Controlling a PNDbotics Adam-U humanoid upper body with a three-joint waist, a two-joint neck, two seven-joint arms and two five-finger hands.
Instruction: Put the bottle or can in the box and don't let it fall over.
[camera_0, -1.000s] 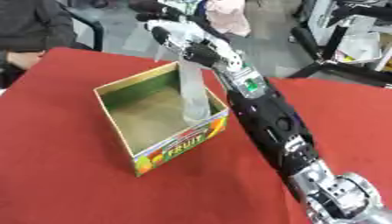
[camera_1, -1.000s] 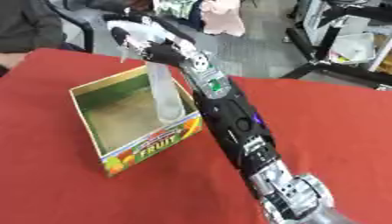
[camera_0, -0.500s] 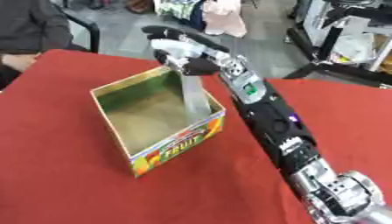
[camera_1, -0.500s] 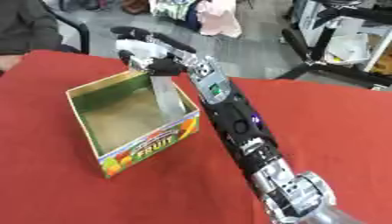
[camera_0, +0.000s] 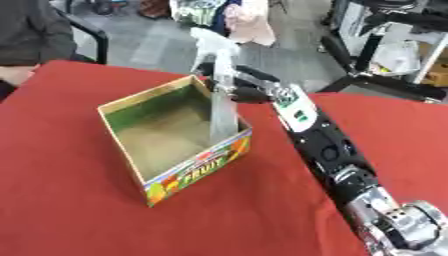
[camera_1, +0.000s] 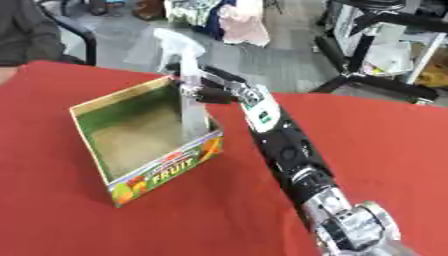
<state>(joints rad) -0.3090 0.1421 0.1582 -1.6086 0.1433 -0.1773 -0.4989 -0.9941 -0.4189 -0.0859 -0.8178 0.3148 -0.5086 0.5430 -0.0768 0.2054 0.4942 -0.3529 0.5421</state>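
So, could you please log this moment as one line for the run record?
right hand: beside spray bottle neck, grip unclear | spray bottle: upright in fruit box, near right wall | left hand: not in view | red table

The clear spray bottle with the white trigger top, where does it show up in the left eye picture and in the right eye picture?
Left eye view: the clear spray bottle stands upright just left of centre, in the near-right corner of the cardboard fruit box.
Right eye view: the bottle sits further left, upper-middle.
Shared landmark: the FRUIT lettering on the box front; the right hand is at the bottle's neck.
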